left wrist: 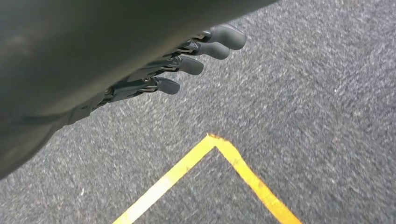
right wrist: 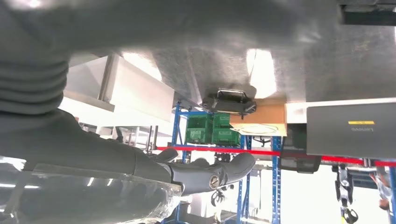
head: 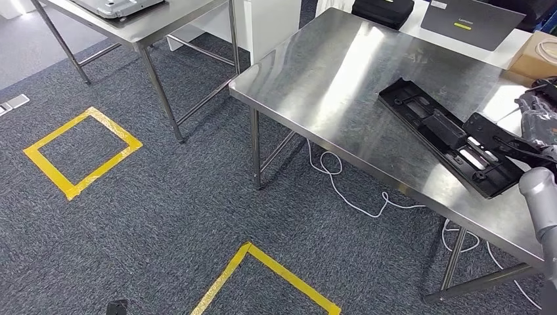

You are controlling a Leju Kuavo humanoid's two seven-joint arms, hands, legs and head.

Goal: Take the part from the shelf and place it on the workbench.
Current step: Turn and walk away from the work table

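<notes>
fingers (head: 533, 115) clear of part (head: 446, 134), on workbench (head: 335, 85)

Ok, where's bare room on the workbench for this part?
The workbench is bare across its left half, from the near-left corner up to the black case. The right end is crowded: black part, right robot hand, cardboard box.

right hand (head: 535, 121) cut off at frame edge, no grip on part (head: 446, 134)
</notes>
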